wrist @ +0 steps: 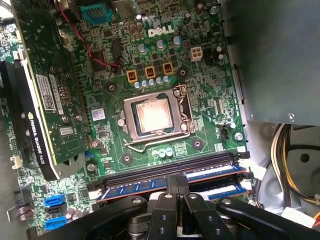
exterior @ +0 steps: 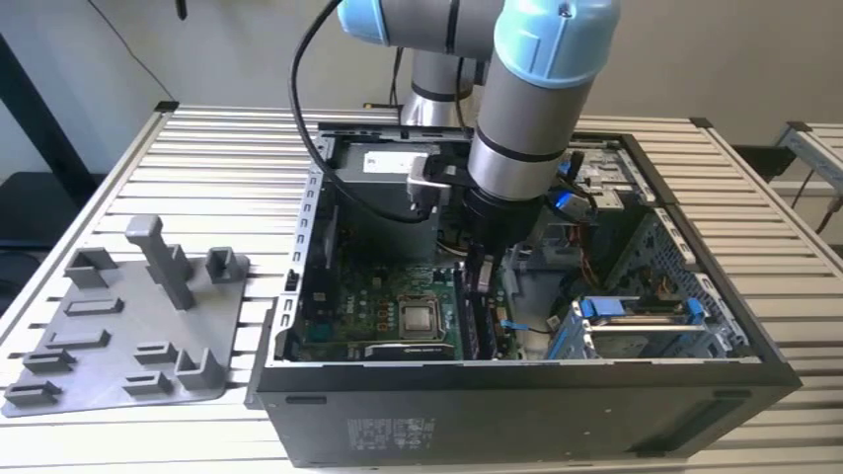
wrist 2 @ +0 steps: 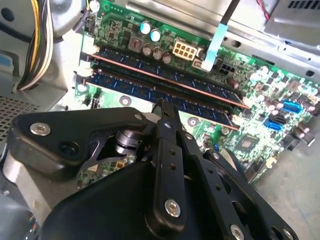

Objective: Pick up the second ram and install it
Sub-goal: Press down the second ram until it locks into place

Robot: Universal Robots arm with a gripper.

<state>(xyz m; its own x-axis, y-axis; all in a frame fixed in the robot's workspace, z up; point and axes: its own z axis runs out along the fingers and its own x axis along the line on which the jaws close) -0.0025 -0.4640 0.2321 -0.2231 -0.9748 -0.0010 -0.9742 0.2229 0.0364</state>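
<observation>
While the arm reaches straight down into the case (exterior: 527,395), the pincer (wrist 2: 162,107) is closed, empty, tip on the second ram (wrist 2: 165,95) seated in its slot. Case sits on a slatted desk (exterior: 197,168), grey tray (exterior: 118,346) beside it.

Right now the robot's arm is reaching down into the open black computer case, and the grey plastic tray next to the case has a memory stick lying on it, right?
Not quite. The arm does reach down into the open computer case, but the grey plastic tray beside it carries no memory stick, as the exterior view shows. Two memory sticks sit in the motherboard slots inside the case, just beyond the end effector in the second wrist view.
</observation>
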